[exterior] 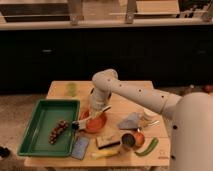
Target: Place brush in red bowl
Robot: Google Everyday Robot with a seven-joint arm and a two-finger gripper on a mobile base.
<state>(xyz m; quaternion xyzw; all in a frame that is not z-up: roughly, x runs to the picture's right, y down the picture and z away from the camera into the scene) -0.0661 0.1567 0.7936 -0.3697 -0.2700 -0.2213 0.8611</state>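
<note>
The red bowl (96,124), shallow and orange-red, sits on the wooden table (127,100) just right of the green tray. The gripper (94,111) hangs directly over the bowl at the end of the white arm (135,92) reaching in from the right. It is shut on the brush (101,111), whose pale cream handle slants across the bowl, high end to the right. A small dark end (75,125) shows past the bowl's left rim, by the tray.
The green tray (35,137) holds a dark string of pieces (59,130). A pale green cup (72,89) stands at the back. In front are a grey-blue pad (80,147), a tan block with a black front edge, a yellow piece (106,154), a dark bowl (129,140), a green vegetable (148,146) and a grey cloth (131,121).
</note>
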